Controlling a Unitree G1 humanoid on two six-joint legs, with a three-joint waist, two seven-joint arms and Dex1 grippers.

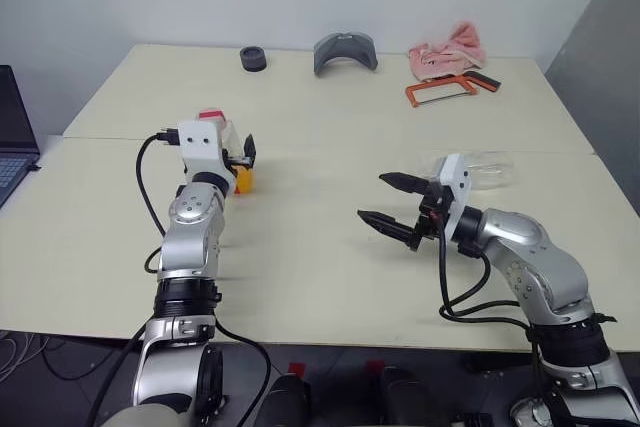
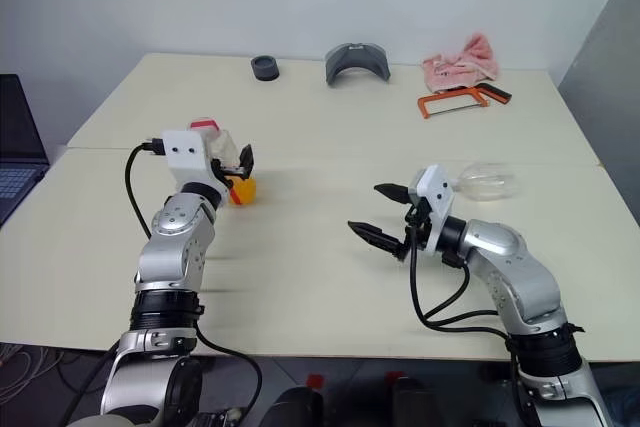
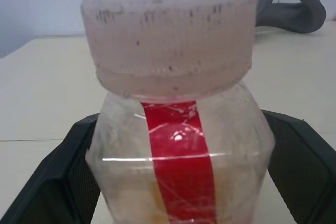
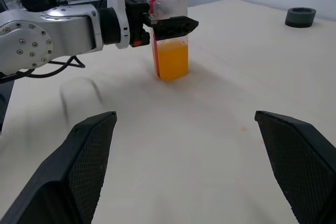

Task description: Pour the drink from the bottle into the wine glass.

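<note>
I see left gripper (image 4: 169, 26) wide around bottle (image 4: 170, 35) | right gripper (image 1: 392, 205) wide, empty | I close squarely below cap.

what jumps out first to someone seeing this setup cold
The bright orange drink in the small capped bottle draws the eye first, standing upright on the pale table with the left tool open around its upper part. Next comes the right tool, hanging open over bare table in the middle. Behind it the wine glass lies on its side.
</note>
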